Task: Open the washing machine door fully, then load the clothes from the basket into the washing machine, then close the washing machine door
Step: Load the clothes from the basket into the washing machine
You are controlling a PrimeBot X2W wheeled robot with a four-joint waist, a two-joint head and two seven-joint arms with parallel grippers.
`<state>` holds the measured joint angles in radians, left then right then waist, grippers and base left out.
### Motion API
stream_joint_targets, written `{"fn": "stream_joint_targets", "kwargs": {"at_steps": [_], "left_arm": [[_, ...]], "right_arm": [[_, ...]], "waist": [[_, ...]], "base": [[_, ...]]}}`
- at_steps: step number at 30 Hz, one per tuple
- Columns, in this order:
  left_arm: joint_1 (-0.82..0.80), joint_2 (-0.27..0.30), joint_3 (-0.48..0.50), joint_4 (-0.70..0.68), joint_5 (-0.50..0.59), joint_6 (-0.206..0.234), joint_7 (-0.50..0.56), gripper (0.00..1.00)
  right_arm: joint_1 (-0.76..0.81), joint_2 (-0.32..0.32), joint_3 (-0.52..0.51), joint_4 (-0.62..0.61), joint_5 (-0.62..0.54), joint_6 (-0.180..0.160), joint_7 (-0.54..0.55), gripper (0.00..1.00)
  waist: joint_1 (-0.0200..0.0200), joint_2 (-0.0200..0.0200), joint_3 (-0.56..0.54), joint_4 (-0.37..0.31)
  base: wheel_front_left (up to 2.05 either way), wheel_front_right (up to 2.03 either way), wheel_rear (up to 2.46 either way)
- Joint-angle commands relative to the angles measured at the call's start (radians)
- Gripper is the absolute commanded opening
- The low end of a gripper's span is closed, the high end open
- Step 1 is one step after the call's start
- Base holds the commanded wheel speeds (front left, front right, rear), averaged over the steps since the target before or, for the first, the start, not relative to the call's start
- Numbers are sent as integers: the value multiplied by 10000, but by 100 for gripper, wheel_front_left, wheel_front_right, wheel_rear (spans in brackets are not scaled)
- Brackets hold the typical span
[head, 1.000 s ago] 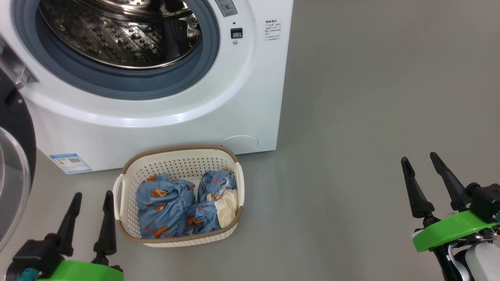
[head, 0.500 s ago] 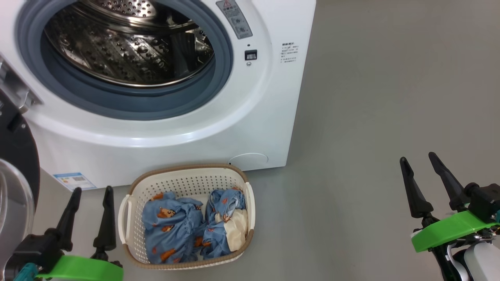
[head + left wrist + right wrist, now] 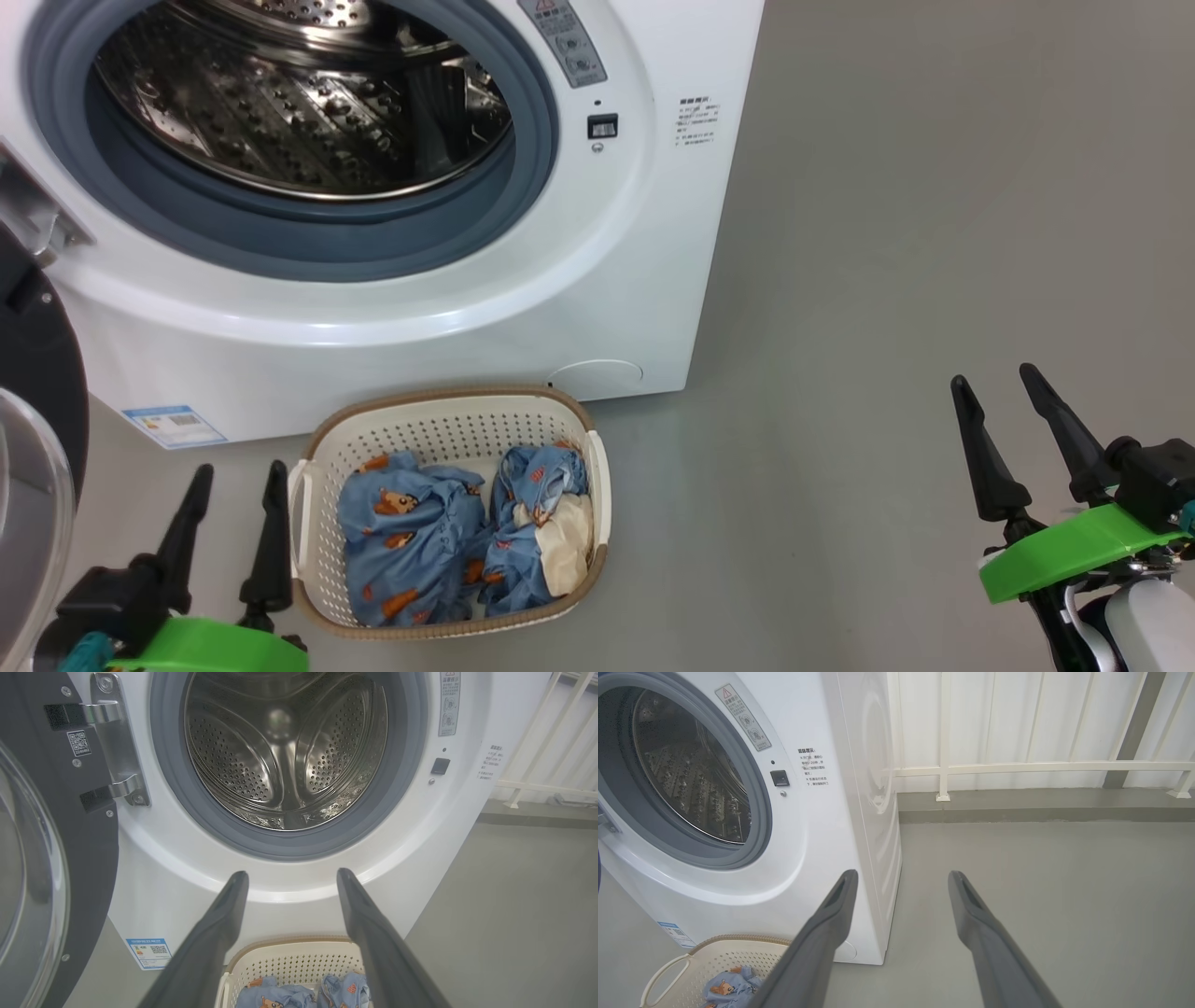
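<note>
The white washing machine (image 3: 597,280) stands with its steel drum (image 3: 299,103) exposed. The washing machine door (image 3: 37,411) is swung out at the far left, black rim and glass bowl showing, and hangs on its hinge (image 3: 117,751). The basket (image 3: 448,411) sits on the floor against the machine's front and holds the clothes (image 3: 411,541), blue bear-print pieces and a cream one. My left gripper (image 3: 238,474) hovers open just left of the basket with nothing between its fingers. My right gripper (image 3: 991,378) is open over bare floor far to the right, holding nothing.
A blue label (image 3: 173,425) marks the machine's lower left front. Grey floor (image 3: 887,280) stretches right of the machine. Behind it, a white railing (image 3: 1017,767) runs above a raised kerb (image 3: 1041,812) before a pale wall.
The head camera has shifted, so machine and basket sit lower and further right in the picture. Both grippers stay open and hold their places beside the basket and over the floor.
</note>
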<state>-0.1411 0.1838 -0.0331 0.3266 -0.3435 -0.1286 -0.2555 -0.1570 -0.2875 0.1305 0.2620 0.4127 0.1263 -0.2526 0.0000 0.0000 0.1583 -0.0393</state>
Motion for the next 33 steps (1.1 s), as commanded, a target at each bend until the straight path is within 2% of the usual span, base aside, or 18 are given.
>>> {"fn": "stream_joint_targets", "kwargs": {"at_steps": [1,7,17,26,33], "left_arm": [[-350,190,276,-115,-3,-21,-63,100],[-617,136,-47,679,33,-21,-63,100],[-1954,234,-1108,2977,-169,-21,-63,100],[-3413,325,-2853,4577,-1040,-21,-63,100],[-4710,511,-4474,5755,-2240,-21,-63,100]], "right_arm": [[-205,-127,199,-273,-135,44,-92,100],[-460,-17,253,-338,-182,44,-92,100],[-1170,210,348,-424,-240,44,-92,100],[-1809,386,421,-502,-294,44,-92,100],[-2316,555,398,-602,-348,44,-92,100]], "waist": [[0,0,72,-10],[0,0,562,-51],[0,0,1780,-204],[0,0,2869,-431],[0,0,3863,-652]], "base": [[0,0,0],[0,0,0],[0,0,0],[0,0,0],[0,0,0]]}}
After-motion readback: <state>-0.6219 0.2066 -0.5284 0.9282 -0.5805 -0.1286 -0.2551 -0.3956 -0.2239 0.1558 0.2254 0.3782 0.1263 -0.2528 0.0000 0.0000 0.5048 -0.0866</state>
